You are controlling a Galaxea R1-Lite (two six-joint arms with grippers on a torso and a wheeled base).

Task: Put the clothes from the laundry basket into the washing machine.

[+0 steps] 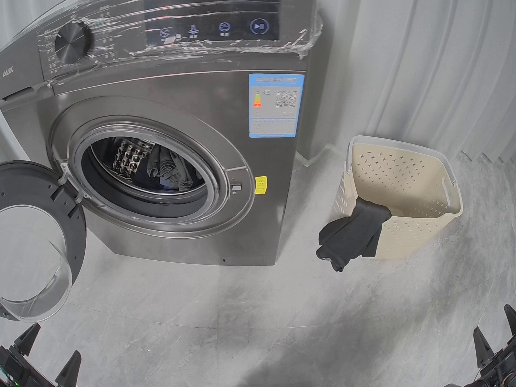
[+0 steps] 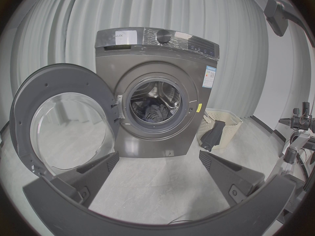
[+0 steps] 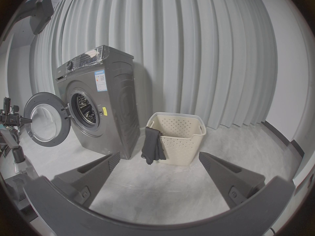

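While the left pincer (image 2: 157,154) hung released, fingers spread on nothing, its wrist view looked straight into the washing machine (image 2: 147,61) well ahead, door (image 2: 62,77) swung open, dark clothes (image 2: 154,112) in the drum; the right pincer (image 3: 158,154), likewise released, faced the laundry basket (image 3: 183,148), well apart, a dark garment (image 3: 152,145) draped over the rim toward the machine.

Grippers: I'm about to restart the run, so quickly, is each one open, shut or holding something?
Left gripper: open, holding nothing.
Right gripper: open, holding nothing.
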